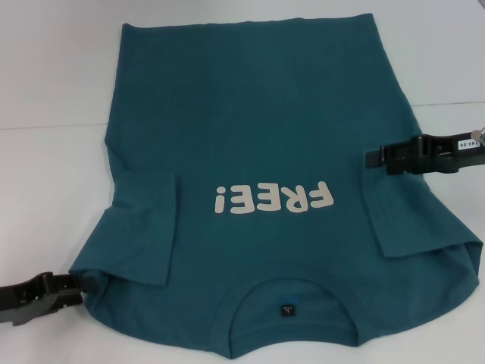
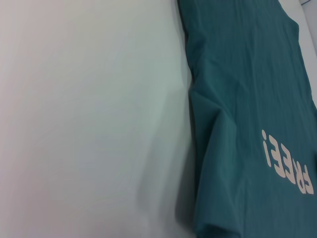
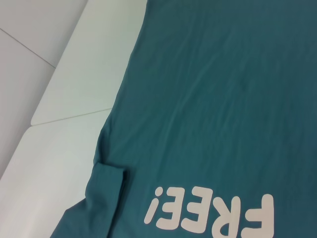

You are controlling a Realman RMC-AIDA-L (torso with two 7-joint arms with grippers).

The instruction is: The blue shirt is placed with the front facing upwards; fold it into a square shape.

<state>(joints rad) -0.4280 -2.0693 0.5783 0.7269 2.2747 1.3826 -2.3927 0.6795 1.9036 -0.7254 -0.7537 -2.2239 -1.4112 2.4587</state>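
The blue shirt (image 1: 250, 114) lies flat on the white table (image 1: 53, 91), front up, neck and dark tag (image 1: 287, 309) toward me, hem at the far side. Cream "FREE!" lettering (image 1: 273, 201) runs across the chest. Both short sleeves are folded inward onto the front: the left sleeve (image 1: 148, 227) and the right sleeve (image 1: 402, 220). My left gripper (image 1: 89, 282) is at the shirt's left shoulder edge, low on the table. My right gripper (image 1: 371, 158) sits over the shirt's right side edge, just beyond the folded sleeve. The wrist views show the shirt (image 2: 247, 74) (image 3: 223, 99) and no fingers.
Bare white table (image 2: 89, 124) stretches left of the shirt. A seam between table panels (image 3: 69, 116) runs beside the shirt's left edge, and a table edge shows at the far left in the right wrist view.
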